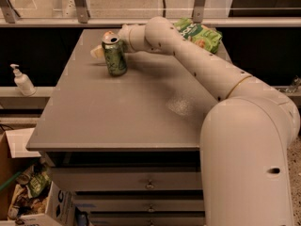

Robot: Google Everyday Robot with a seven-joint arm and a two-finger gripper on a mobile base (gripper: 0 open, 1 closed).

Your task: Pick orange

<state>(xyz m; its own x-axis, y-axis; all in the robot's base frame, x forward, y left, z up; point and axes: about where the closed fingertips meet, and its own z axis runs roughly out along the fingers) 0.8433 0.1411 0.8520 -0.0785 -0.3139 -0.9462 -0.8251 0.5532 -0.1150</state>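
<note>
A green soda can [115,56] stands upright at the far left of the grey table [127,112]. Just behind the can's top, a small orange-coloured patch [108,33] shows; it looks like the orange, mostly hidden by the can and my wrist. My arm [188,55] reaches from the lower right across the table. My gripper [99,50] is at the far left, right behind and beside the can, at the orange, largely hidden by the can.
A green snack bag [200,33] lies at the table's far right behind the arm. A soap dispenser [21,80] stands on a ledge to the left. Drawers [150,185] sit under the table, and boxes with clutter [26,192] are on the floor at the lower left.
</note>
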